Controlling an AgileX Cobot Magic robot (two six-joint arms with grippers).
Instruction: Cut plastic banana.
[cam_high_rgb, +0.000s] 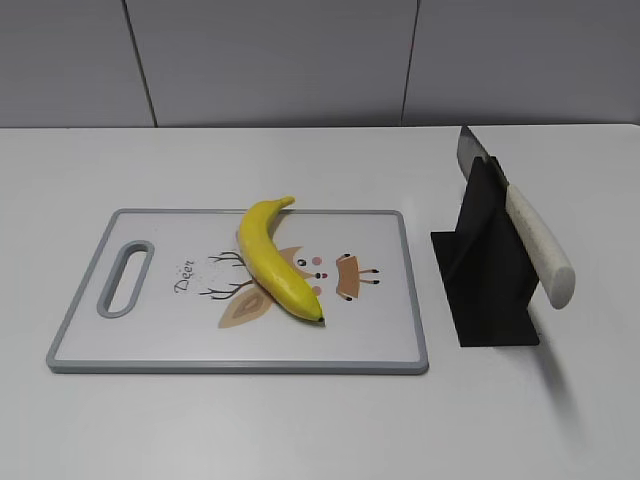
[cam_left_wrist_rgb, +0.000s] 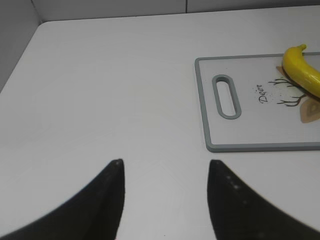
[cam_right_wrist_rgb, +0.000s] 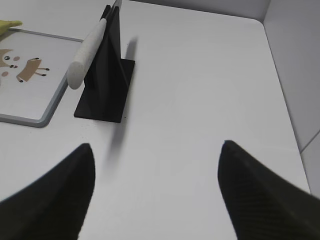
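Observation:
The plastic banana (cam_high_rgb: 273, 259) is whole, bright yellow and curved. It lies on the middle of a white cutting board (cam_high_rgb: 150, 335) with a grey rim and a deer drawing. It also shows in the left wrist view (cam_left_wrist_rgb: 301, 70). A knife (cam_high_rgb: 536, 243) with a white handle rests slanted in a black stand (cam_high_rgb: 485, 262) to the right of the board; it also shows in the right wrist view (cam_right_wrist_rgb: 90, 49). My left gripper (cam_left_wrist_rgb: 165, 162) is open and empty over bare table left of the board. My right gripper (cam_right_wrist_rgb: 156, 147) is open and empty, below and right of the stand.
The board has a handle slot (cam_high_rgb: 125, 279) at its left end. The white table (cam_high_rgb: 300, 430) meets a grey wall at the back. In the right wrist view the table's right edge (cam_right_wrist_rgb: 280, 75) runs along a wall.

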